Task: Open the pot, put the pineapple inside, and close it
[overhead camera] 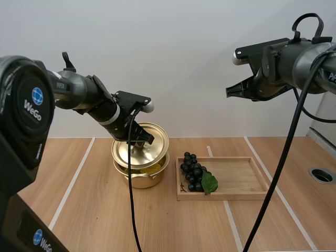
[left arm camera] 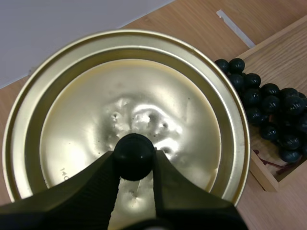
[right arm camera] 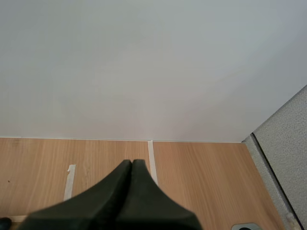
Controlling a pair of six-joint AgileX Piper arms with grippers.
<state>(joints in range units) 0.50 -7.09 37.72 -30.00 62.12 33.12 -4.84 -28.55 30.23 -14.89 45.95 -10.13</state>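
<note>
Left gripper clamped on the black knob of the gold lid, lid tilted just above the open pot toward the table's far edge, something yellow in the pot, grapes at the left end of the wooden tray beside it, right gripper fingers together, raised well above the tray.

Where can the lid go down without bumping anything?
The right half of the wooden tray is bare, and so is the table left of the pot. It is crowded where the grapes fill the tray's left end, beside the pot.
</note>
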